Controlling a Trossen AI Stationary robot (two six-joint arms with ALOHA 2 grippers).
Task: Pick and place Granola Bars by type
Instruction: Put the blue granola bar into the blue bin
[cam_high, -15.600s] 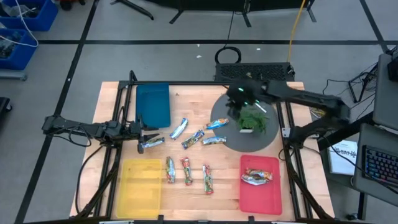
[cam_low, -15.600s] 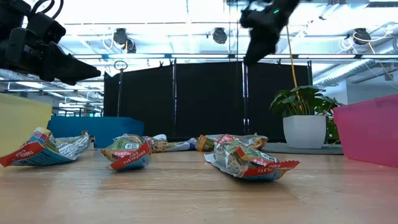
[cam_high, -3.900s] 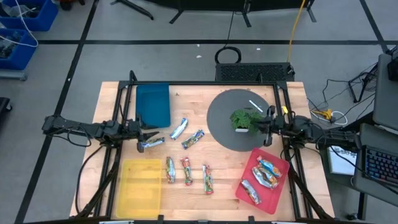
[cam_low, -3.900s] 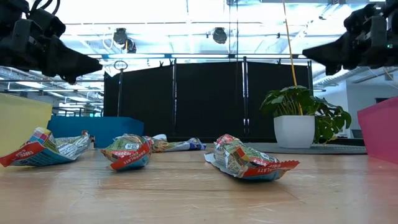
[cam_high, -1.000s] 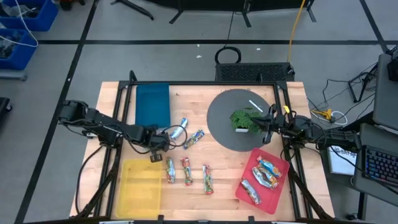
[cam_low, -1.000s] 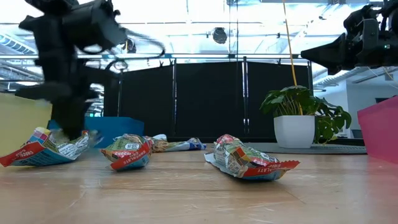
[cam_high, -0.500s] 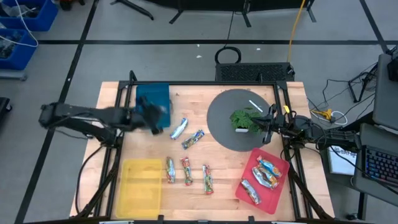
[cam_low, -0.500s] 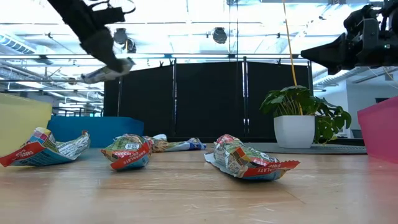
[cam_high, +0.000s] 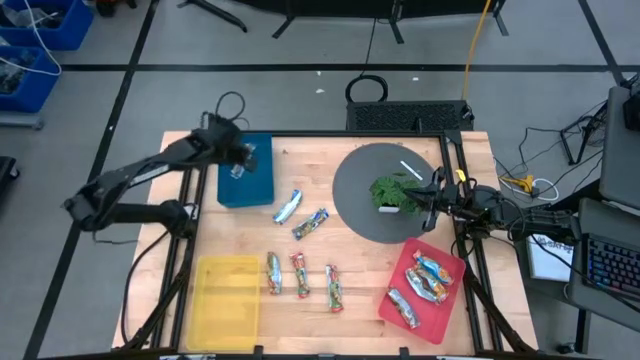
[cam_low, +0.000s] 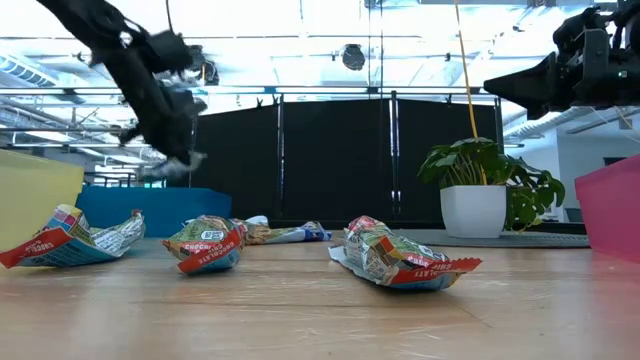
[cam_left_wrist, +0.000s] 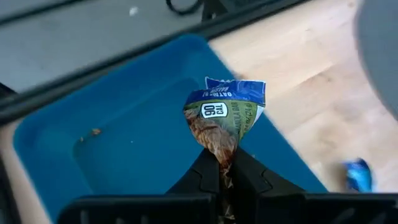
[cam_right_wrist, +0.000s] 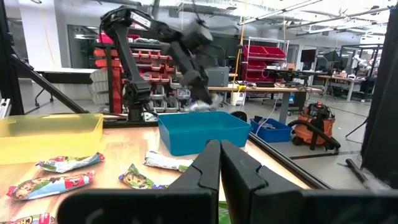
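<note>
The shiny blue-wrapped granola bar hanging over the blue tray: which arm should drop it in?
Left. Its gripper already pinches the shiny blue-wrapped granola bar above the blue tray; the right gripper waits beside the plant.

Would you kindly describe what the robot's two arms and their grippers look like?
Both arms are slim, black and jointed, with dark cables looping alongside. The left gripper and the right gripper each end in two narrow, tapering black fingers. No markings are legible.

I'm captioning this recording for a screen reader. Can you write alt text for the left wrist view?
The left end effector holds a blue-topped granola bar pinched by one end, hanging above the blue tray, which looks empty apart from a few crumbs. Beyond the tray lies the wooden table, with another blue-wrapped bar at the picture's edge.
</note>
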